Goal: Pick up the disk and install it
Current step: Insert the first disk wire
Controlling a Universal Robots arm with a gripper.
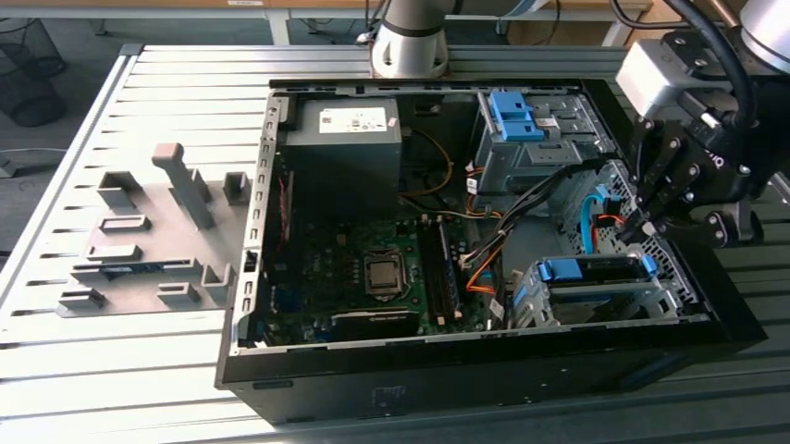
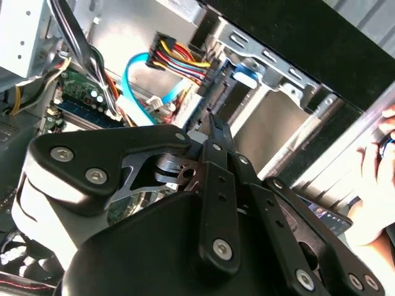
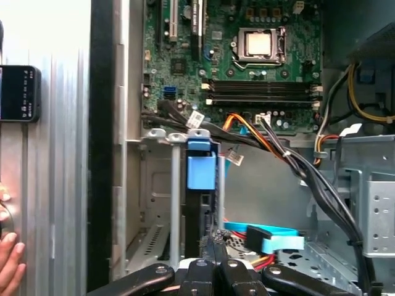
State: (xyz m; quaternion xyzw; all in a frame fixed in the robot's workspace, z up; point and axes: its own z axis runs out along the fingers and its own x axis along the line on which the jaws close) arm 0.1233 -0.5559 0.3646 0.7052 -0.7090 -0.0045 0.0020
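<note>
Black linkage arms of the gripper (image 2: 213, 126), matte with bright screw heads, crowded the lower part of the second wrist view; the jaws looked drawn together to a narrow tip with nothing between them. In the exterior view the gripper (image 1: 642, 231) hung at the right side of the open black computer case (image 1: 494, 388), just above the lower-right drive cage.

The disk (image 1: 590, 271) sat seated in that perforated metal cage (image 1: 593, 305), its blue plastic frame showing at the top edge. In the first wrist view the disk (image 3: 200, 172) stood on edge, its long axis running up and down the frame, blue tab toward the green motherboard (image 3: 247, 68).

A ribbed metal table (image 1: 148, 370) carried the case and a grey fixture plate (image 1: 136, 250) of blocky shapes at the exterior view's left. A person's hand (image 3: 9, 268) rested at the lower left of the first wrist view.
</note>
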